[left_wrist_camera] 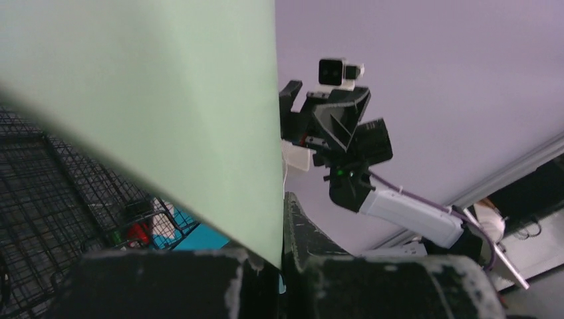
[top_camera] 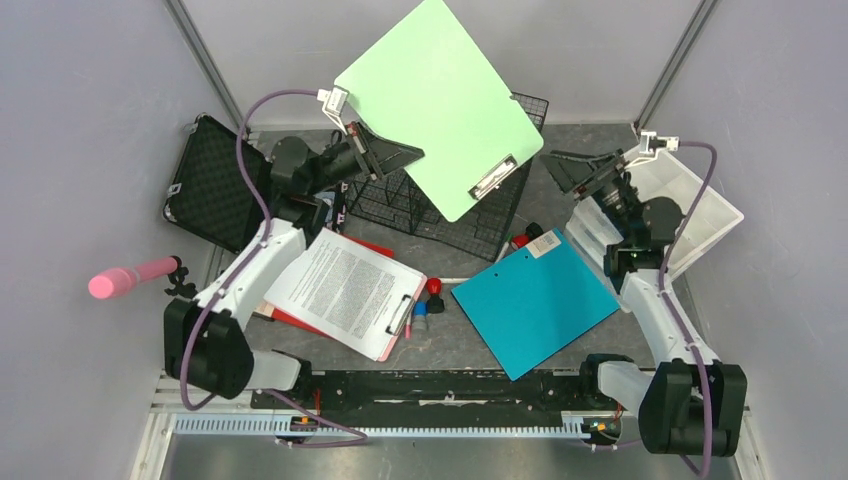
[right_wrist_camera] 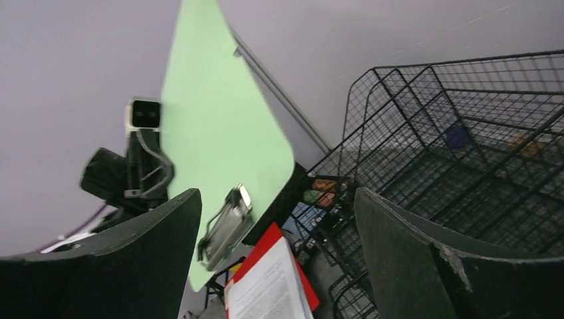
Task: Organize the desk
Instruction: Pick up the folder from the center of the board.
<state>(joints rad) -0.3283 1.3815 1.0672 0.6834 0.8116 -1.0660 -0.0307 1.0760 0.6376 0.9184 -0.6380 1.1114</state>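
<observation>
A pale green clipboard [top_camera: 435,100] is held tilted in the air over the back of the desk [top_camera: 450,345], its metal clip [top_camera: 493,178] at the lower right. My left gripper [top_camera: 372,152] is shut on the board's left edge; in the left wrist view the green clipboard [left_wrist_camera: 146,100] is pinched between the fingers of the left gripper [left_wrist_camera: 284,226]. My right gripper [top_camera: 565,170] stands open to the right of the board and touches nothing. Through the wide gap of the right gripper [right_wrist_camera: 276,199] I see the green clipboard [right_wrist_camera: 213,133].
A black wire basket [top_camera: 450,215] stands under the green board. A teal clipboard [top_camera: 535,300] and a red clipboard with a printed sheet [top_camera: 345,290] lie on the desk, small markers [top_camera: 428,300] between them. A black foam-lined case [top_camera: 210,185] is at left, a white bin [top_camera: 700,205] at right.
</observation>
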